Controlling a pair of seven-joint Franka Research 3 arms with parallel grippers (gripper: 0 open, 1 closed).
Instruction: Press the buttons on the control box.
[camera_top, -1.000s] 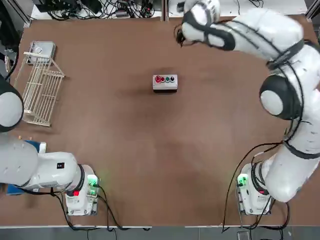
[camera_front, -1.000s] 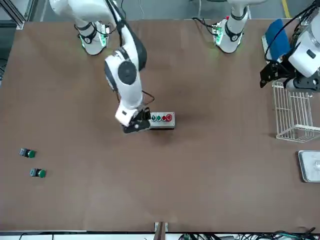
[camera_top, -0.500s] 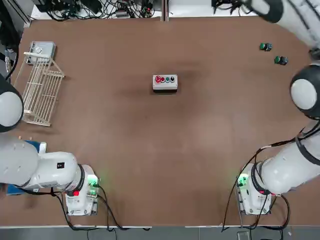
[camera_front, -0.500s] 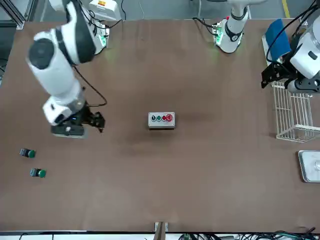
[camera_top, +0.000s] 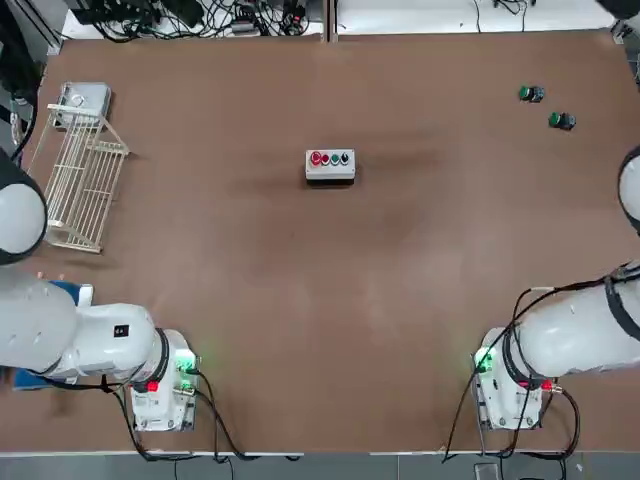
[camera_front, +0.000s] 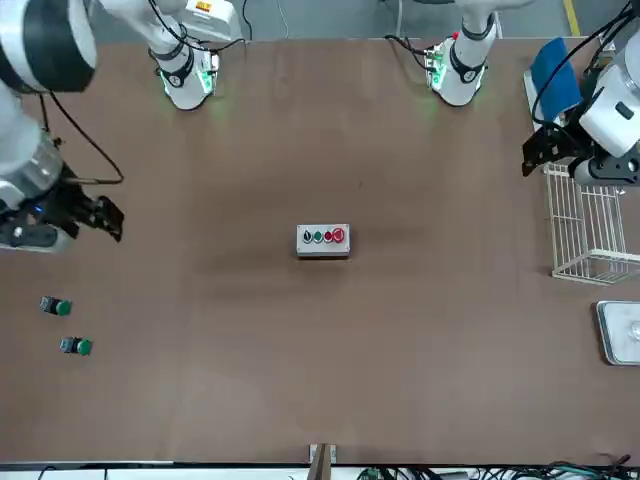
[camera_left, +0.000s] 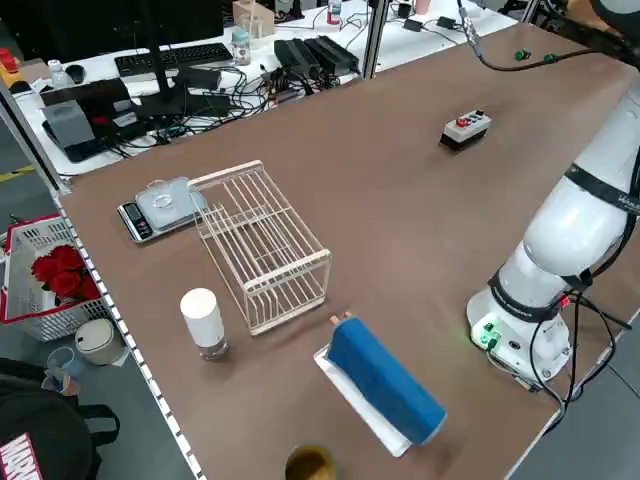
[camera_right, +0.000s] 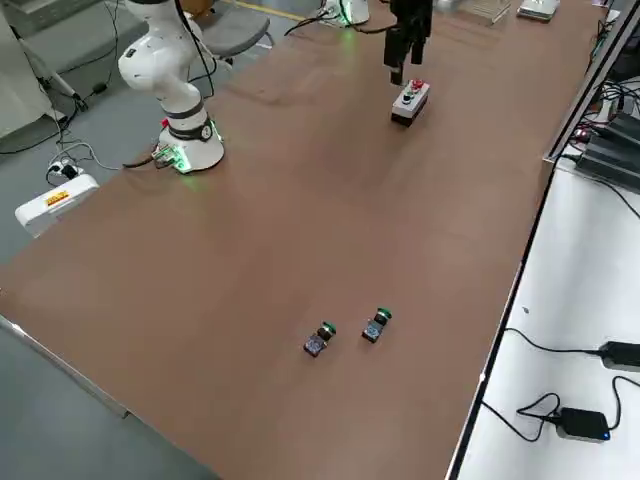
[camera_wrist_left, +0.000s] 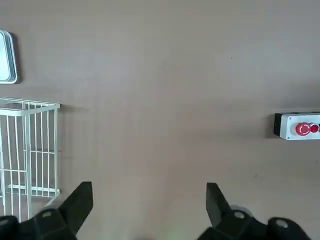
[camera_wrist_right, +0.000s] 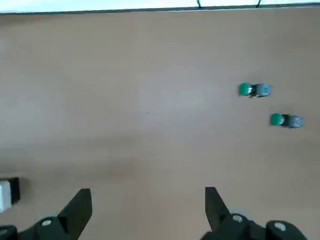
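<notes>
Control box with its buttons sits mid-table toward the far side, untouched; right gripper hangs spread and empty at the right edge, left gripper likewise over the wire rack

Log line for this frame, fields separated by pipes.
control box centre table, untouched | right gripper open, far toward table's right edge | left gripper open, above wire rack

Lighting is even and bright from overhead. Shadows on the table are soft and faint. The right wrist view is slightly blurred; other views are sharp.
</notes>
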